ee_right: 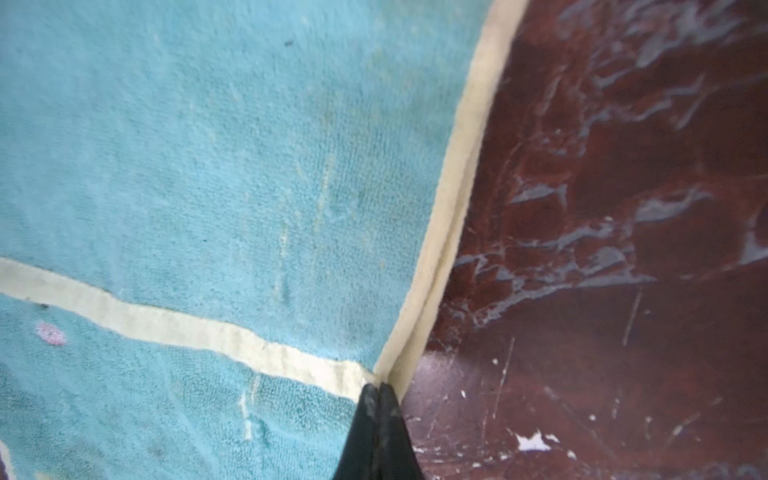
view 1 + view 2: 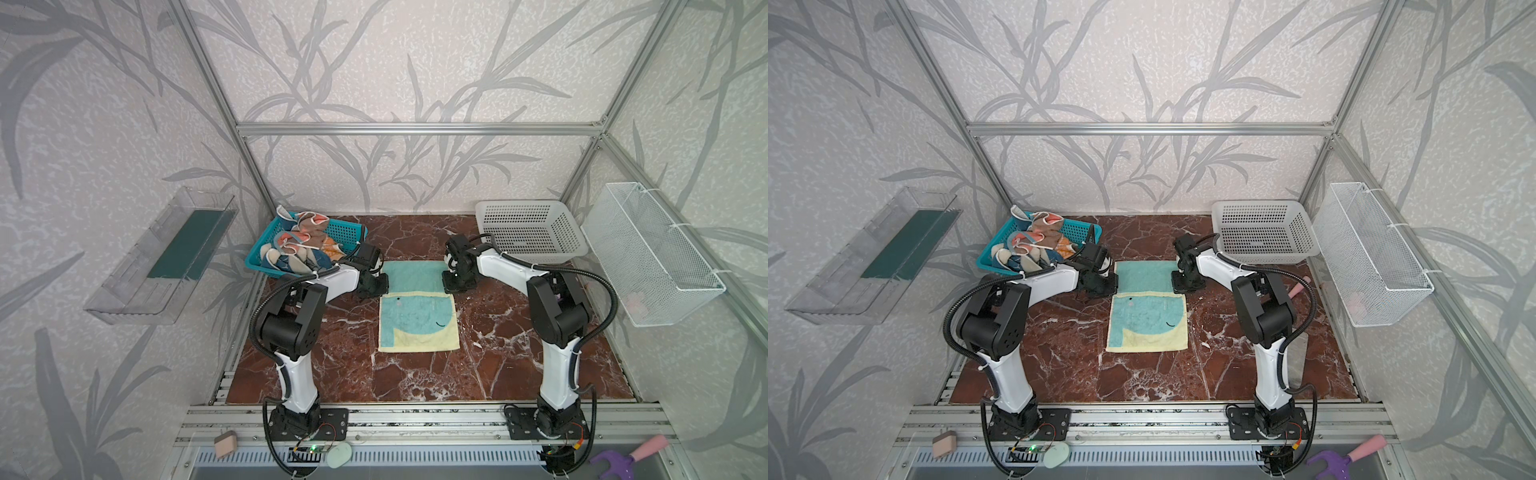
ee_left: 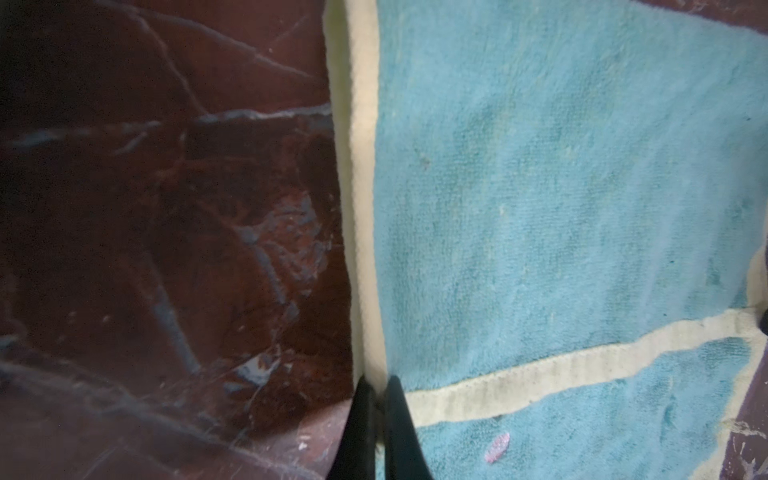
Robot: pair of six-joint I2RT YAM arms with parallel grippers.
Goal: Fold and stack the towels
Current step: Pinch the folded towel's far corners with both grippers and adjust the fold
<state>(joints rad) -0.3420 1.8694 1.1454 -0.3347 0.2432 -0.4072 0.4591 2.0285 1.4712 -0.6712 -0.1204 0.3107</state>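
At the middle of the counter point(image 2: 415, 382), the blue-and-yellow towel point(image 2: 417, 320) is lying flat, its far part doubled over. Left claw point(image 2: 372, 286) and right claw point(image 2: 457, 282) are pinching the flap's cream hem corners, closed on cloth. I am judging both should be rising evenly, hem taut. Beyond, remaining towels point(image 2: 299, 245) are crowding the teal basket point(image 2: 262, 268) near the left claw; the white basket point(image 2: 519, 204) is standing behind the right claw.

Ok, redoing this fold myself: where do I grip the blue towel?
Take the folded flap by its two cream-hemmed corners, each from its side, as the left gripper and right gripper pinch them. The towel lies flat; only its edges offer a lip.
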